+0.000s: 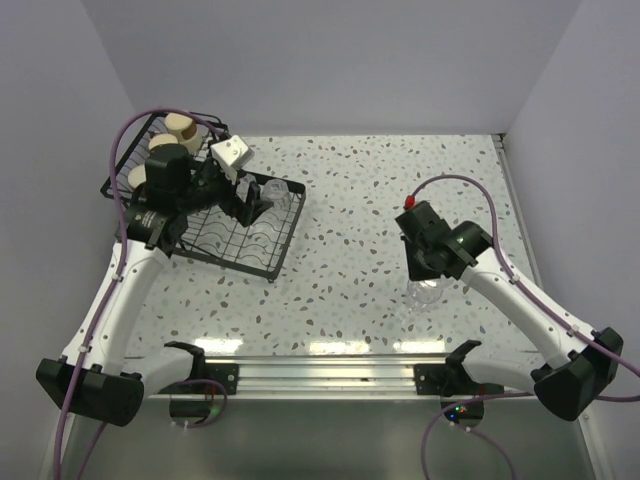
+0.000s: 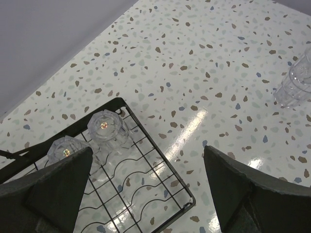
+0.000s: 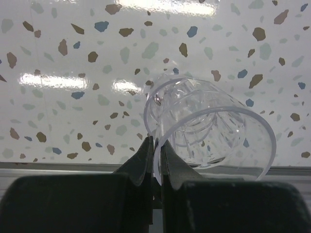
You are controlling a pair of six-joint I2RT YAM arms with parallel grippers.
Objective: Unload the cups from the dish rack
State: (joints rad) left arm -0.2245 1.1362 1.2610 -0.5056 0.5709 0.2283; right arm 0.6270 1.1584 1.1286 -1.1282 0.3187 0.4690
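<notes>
The black wire dish rack (image 1: pixel 213 243) lies at the far left. Three cream cups (image 1: pixel 180 126) stand in its raised back tier, partly hidden by my left arm. My left gripper (image 1: pixel 250 203) hangs open and empty over the rack's flat tray. In the left wrist view it (image 2: pixel 148 150) is above the rack's corner (image 2: pixel 182 183), with two upturned clear tumblers (image 2: pixel 107 127) just ahead of the left finger. My right gripper (image 3: pixel 155 145) is shut on the rim of a clear ribbed tumbler (image 3: pixel 209 128), tilted low over the table at the near right (image 1: pixel 425 290).
A metal rail (image 1: pixel 320 370) runs along the near table edge between the arm bases. White walls close in the back and sides. A clear tumbler stack (image 2: pixel 296 82) shows on the speckled table at the far right of the left wrist view.
</notes>
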